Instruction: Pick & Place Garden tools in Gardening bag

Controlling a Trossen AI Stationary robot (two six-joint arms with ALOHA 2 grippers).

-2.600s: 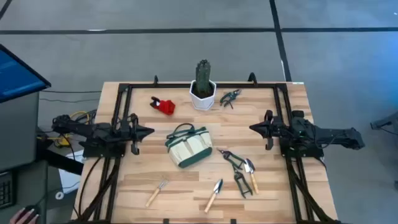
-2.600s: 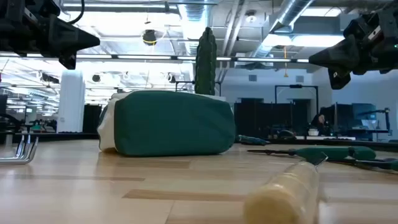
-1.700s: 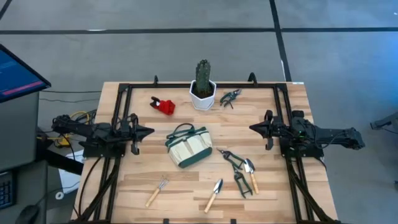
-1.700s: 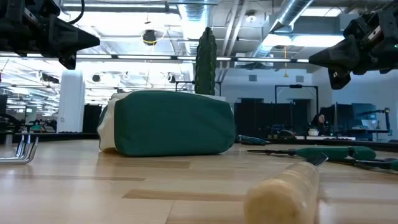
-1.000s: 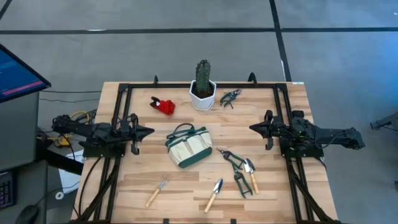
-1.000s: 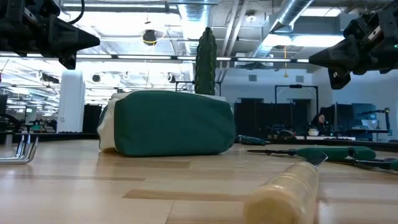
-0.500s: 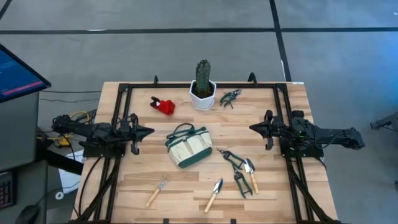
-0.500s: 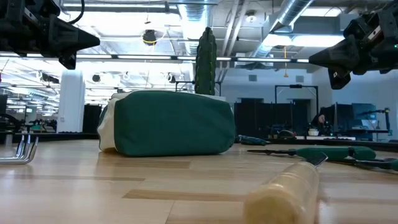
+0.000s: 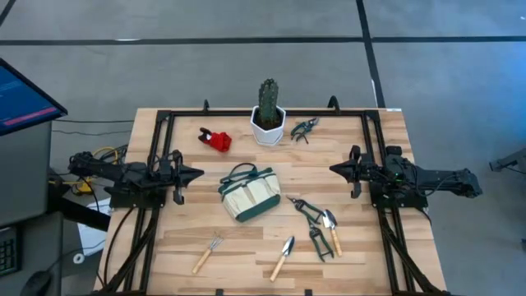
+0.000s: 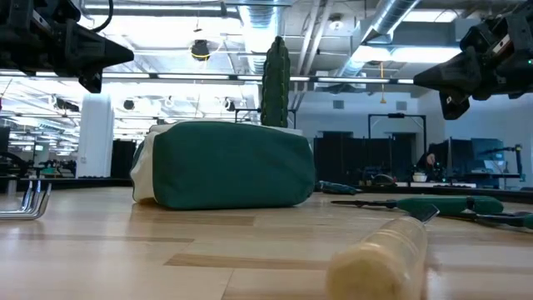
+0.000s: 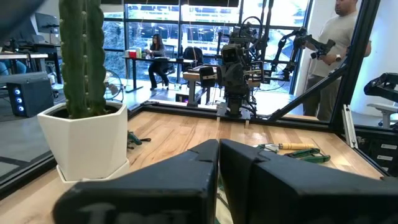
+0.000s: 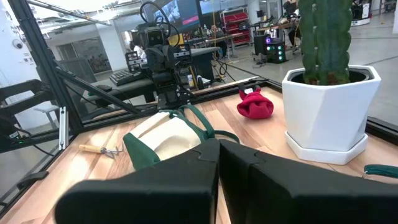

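- High view: the left gripper (image 9: 196,173) hangs at the table's (image 9: 362,271) left edge and the right gripper (image 9: 335,169) at its right edge, both pinched shut and empty, tips pointing inward at each other.
- The gardening bag (image 9: 250,193) lies between them at mid-table, a little nearer the left gripper.
- A pair of shears (image 9: 306,211), a spoon-shaped trowel (image 9: 330,227) and a second pair of shears (image 9: 319,242) cluster near and just left of the right gripper, so the right arm looks the closer one for them; their long axes run slantwise, from far-left to near-right.
- A wooden-handled fork (image 9: 206,254) lies at the near left, closer to the left arm, and a second trowel (image 9: 282,257) at near centre, both slanting from near-left to far-right.
- A red cloth bundle lies far left; small dark shears (image 9: 302,128) lie far right of the cactus pot (image 9: 268,125).
- Low view: the bag (image 10: 225,164) shows its green bottom, lying tipped; both grippers hang well above the table.
- Left wrist view: the shut left gripper (image 11: 219,149) faces across to the right arm, with the trowel cluster (image 11: 297,149) beyond it.
- Right wrist view: the shut right gripper (image 12: 219,148) faces the bag (image 12: 163,140), with the fork (image 12: 99,149) beyond it.
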